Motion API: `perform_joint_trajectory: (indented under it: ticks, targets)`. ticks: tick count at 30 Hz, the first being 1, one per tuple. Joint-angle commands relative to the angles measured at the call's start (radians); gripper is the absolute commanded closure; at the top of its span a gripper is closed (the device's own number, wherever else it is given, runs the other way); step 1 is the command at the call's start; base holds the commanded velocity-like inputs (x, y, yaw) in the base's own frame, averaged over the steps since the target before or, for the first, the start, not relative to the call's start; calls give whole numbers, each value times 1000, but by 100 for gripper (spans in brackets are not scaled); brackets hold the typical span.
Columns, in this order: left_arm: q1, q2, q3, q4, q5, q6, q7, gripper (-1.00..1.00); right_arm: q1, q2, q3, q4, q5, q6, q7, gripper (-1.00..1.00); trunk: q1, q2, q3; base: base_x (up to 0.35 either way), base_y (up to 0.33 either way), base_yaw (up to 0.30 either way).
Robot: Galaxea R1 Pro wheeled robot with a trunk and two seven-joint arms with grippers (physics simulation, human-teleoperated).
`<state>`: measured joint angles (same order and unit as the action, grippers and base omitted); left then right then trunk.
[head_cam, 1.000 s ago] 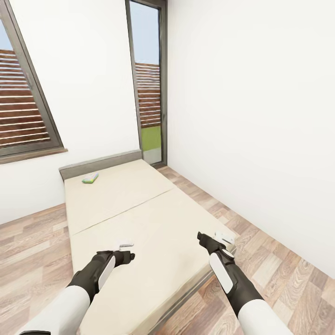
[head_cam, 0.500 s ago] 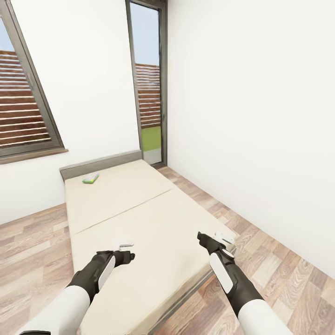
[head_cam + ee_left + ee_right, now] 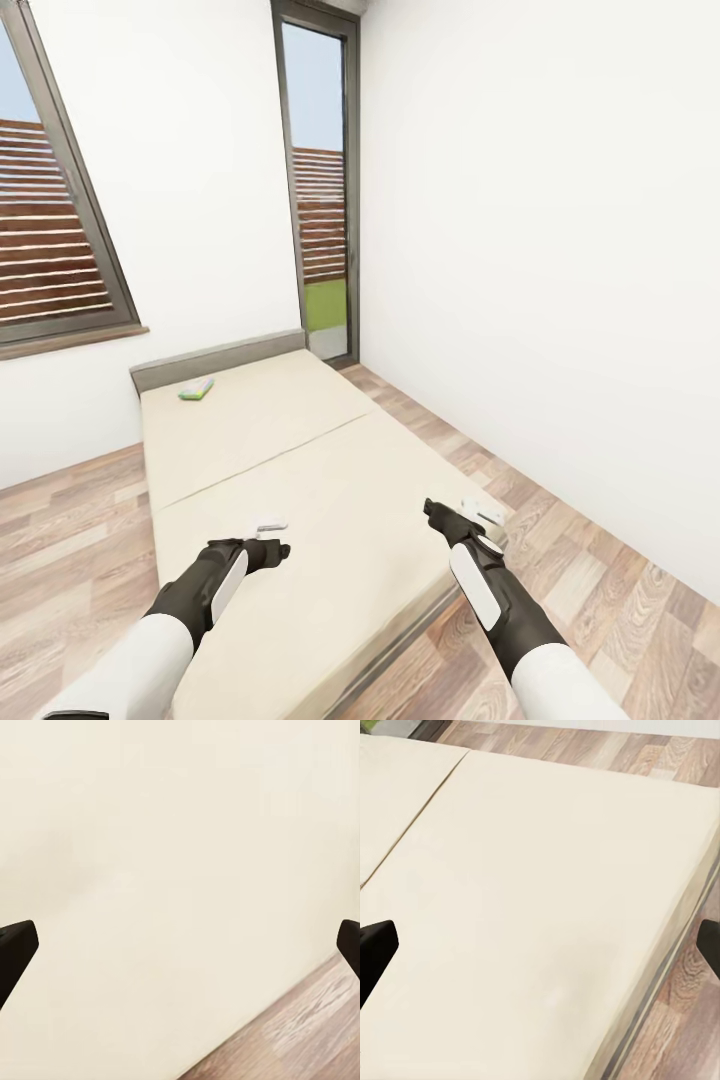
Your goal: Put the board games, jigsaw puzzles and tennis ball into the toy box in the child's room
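A white-green board game [image 3: 196,389] lies flat at the far end of the bed [image 3: 300,460], close to the grey headboard. Both my arms reach over the bed's near end, far from that box. My left gripper [image 3: 272,536] hovers open above the beige mattress [image 3: 150,870], its fingertips [image 3: 16,949] wide apart with nothing between them. My right gripper [image 3: 458,513] hangs open near the bed's right edge, and bare mattress [image 3: 547,870] lies beneath it. The table, toy box, jigsaw puzzles and tennis ball are out of view.
Wood floor [image 3: 610,580] runs along both sides of the bed. A white wall [image 3: 560,250] stands close on the right. A slatted window [image 3: 50,250] and a tall glass door [image 3: 325,200] are behind the headboard.
The whole head view has shifted slightly downward, so the camera moved. The arms, grippers and board game have not moved.
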<state>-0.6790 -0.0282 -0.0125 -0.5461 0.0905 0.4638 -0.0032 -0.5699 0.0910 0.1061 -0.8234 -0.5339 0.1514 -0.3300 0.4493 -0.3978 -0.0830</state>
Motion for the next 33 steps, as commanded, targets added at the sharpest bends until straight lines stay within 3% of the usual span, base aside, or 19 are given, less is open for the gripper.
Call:
perform_joint_trajectory:
  ticks: [1, 33]
  targets:
    - [-1, 0, -1, -2, 9, 6, 2, -100, -1, -1, 3, -2, -6, 4, -8, -100, 1, -2, -1, 0, 0, 0]
    - [-1, -1, -1, -2, 9, 5, 3, -100, -1, 1, 3, -2, -6, 4, -8, -100, 1, -2, 52, 0, 0, 0]
